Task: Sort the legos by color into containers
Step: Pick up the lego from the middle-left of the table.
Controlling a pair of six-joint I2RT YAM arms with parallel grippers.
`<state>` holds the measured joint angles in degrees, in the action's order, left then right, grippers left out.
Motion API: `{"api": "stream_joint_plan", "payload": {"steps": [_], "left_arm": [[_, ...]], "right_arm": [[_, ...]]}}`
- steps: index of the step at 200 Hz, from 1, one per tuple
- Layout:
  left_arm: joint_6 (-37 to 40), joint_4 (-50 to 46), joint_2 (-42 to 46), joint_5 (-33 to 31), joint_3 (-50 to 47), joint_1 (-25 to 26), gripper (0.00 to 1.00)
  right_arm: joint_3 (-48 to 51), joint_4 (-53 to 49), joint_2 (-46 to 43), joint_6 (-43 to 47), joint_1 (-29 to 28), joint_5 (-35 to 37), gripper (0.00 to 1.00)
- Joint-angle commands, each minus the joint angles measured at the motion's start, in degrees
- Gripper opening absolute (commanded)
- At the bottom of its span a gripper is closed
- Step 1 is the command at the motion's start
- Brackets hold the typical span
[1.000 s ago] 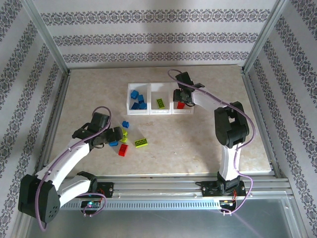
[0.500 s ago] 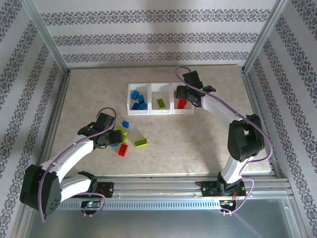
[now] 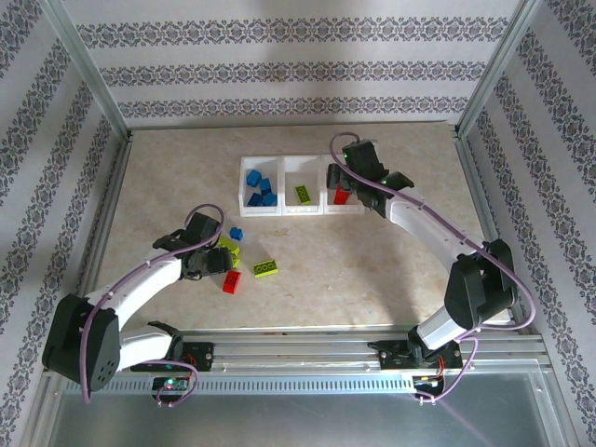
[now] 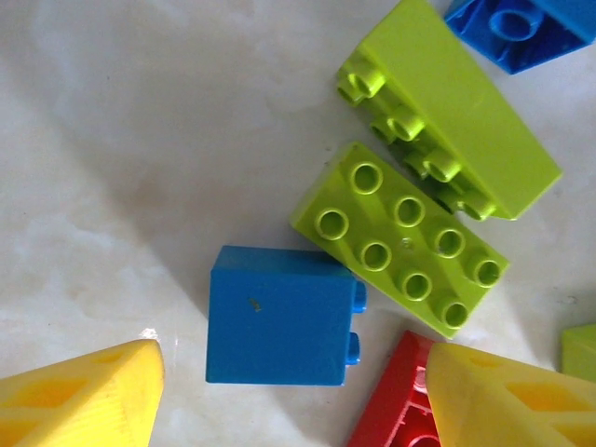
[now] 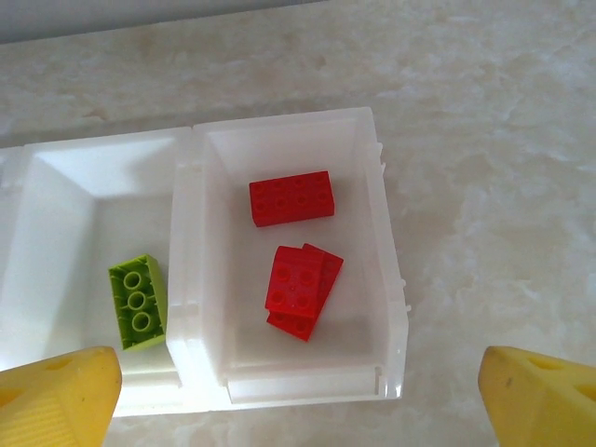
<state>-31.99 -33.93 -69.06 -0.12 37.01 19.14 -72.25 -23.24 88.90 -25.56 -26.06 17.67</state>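
Note:
My left gripper (image 3: 217,262) (image 4: 293,361) is low over the loose legos, open. Its yellow fingers (image 4: 84,400) stand on either side of a blue brick (image 4: 279,317) with a gap on each side. Beside that brick lie two lime bricks (image 4: 410,247) (image 4: 447,102), a red brick (image 4: 396,405) partly under the right finger, and another blue brick (image 4: 521,33). My right gripper (image 3: 352,182) (image 5: 298,377) hangs open above the right container (image 5: 391,270), which holds red bricks (image 5: 291,197) (image 5: 300,289). The middle container (image 3: 302,200) holds a lime brick (image 5: 137,300), and the left container (image 3: 244,191) holds blue ones.
Loose on the table are a blue brick (image 3: 237,234), a lime brick (image 3: 266,268) and a red brick (image 3: 232,281). The three containers stand in a row at the table's middle back. Aluminium frame posts and patterned walls ring the table.
My right gripper has opened wide over the right container, and its arm has stretched out. The left gripper has come down over the loose bricks, and its jaws have narrowed round the blue brick.

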Motion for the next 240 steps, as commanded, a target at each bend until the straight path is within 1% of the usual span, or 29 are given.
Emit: {"api": "stream_joint_plan", "payload": {"steps": [1,31,76,100,127,158,189,240], "left_arm": [[-0.80,0.87,-0.88,-2.17,-1.01,0.66,0.71],[-0.97,1.62,-2.84,-3.31,-1.29,0.61,0.69],[-1.59,4.04,-5.37,-4.06,-1.66,0.45,0.69],[-1.58,5.07,-5.68,-3.85,-2.03,-0.21,0.64],[-1.15,5.81,-5.77,-3.93,-2.13,-0.87,0.62],[-0.94,7.01,-6.18,-3.57,-2.24,-1.93,0.58],[-0.88,7.48,-6.15,-3.24,-2.03,-2.44,0.47],[-0.58,5.91,-4.42,-3.56,-1.59,-2.69,0.40]], "right_arm": [[1.38,0.66,-2.46,-0.51,-0.48,2.89,0.98],[2.02,0.88,-3.30,-0.76,-0.74,3.41,0.98],[1.94,1.32,-2.74,-0.92,-1.33,3.15,0.98],[1.85,1.39,-2.51,-0.89,-1.62,3.22,0.98],[1.92,1.52,-2.05,-0.88,-1.97,3.17,0.98],[2.02,1.58,-1.89,-0.96,-2.32,3.32,0.98],[2.11,1.47,-2.06,-0.81,-2.59,3.17,0.98],[3.14,1.91,-3.28,-0.58,-3.28,3.39,0.98]]}}
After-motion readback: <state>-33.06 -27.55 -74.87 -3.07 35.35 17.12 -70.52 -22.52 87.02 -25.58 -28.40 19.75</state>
